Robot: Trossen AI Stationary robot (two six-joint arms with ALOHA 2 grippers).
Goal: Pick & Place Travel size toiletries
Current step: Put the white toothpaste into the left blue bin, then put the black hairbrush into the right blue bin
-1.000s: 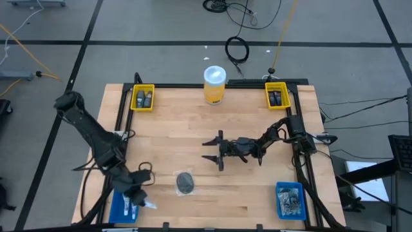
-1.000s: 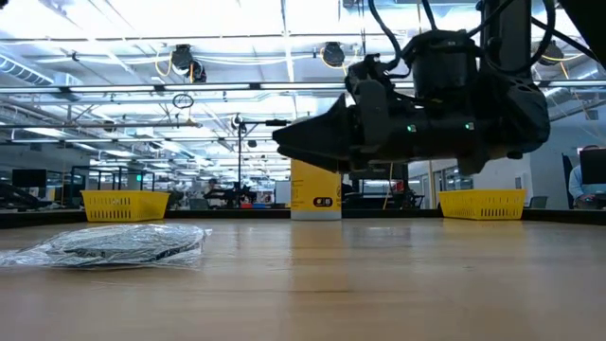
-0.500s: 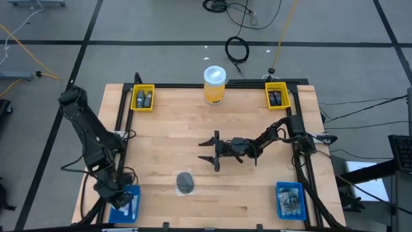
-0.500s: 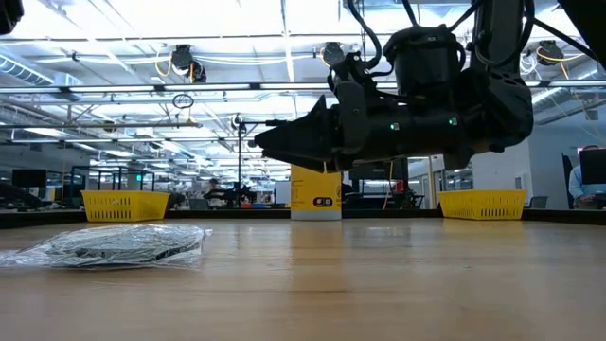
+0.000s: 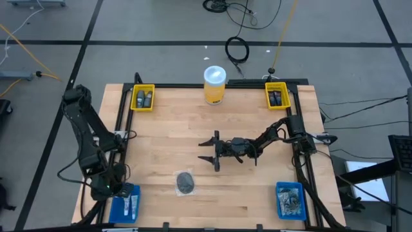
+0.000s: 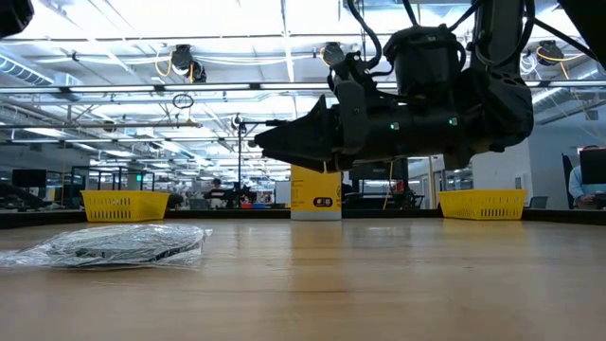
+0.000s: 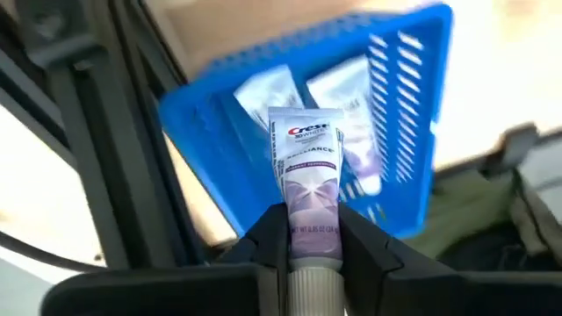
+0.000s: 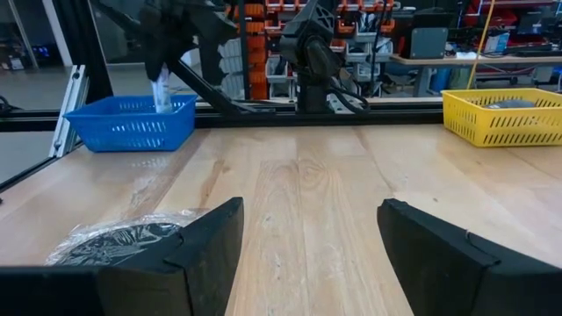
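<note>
- The left gripper (image 7: 313, 250) is bent steeply down over the blue slatted plastic basket (image 7: 413, 132), its fingers clamped on a slim white toothpaste tube (image 7: 308, 189) held above two more white tubes (image 7: 351, 110) lying in that basket.
- The right gripper (image 5: 209, 151) hovers level, fingers spread wide and empty, beyond the grey mesh disc in clear wrap (image 5: 185, 182) from the basket.

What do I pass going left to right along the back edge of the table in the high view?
Left yellow bin with dark containers → yellow jar with white lid → right yellow bin with dark containers.
</note>
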